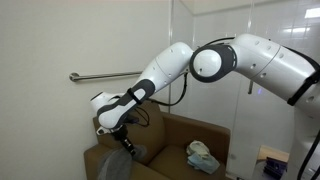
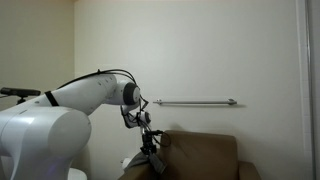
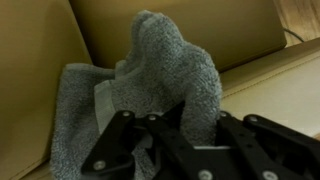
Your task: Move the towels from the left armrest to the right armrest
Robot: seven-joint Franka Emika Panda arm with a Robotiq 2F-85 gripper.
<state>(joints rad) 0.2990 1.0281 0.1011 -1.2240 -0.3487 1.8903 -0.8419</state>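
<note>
The brown armchair [image 1: 195,132] stands below the gripper [image 1: 126,143]. The Panda arm [image 1: 250,58] reaches down, holding the gripper just over the left armrest [image 1: 103,163]. The grey towel [image 3: 160,70] lies bunched directly beneath it, a raised fold pinched between the fingers [image 3: 118,135]. The pale blue-green towel [image 1: 202,155] rests well apart, at the chair's opposite side.

Glossy white rounded arm [image 1: 255,58], black joints [image 1: 142,96], black hand [image 1: 126,142]
</note>
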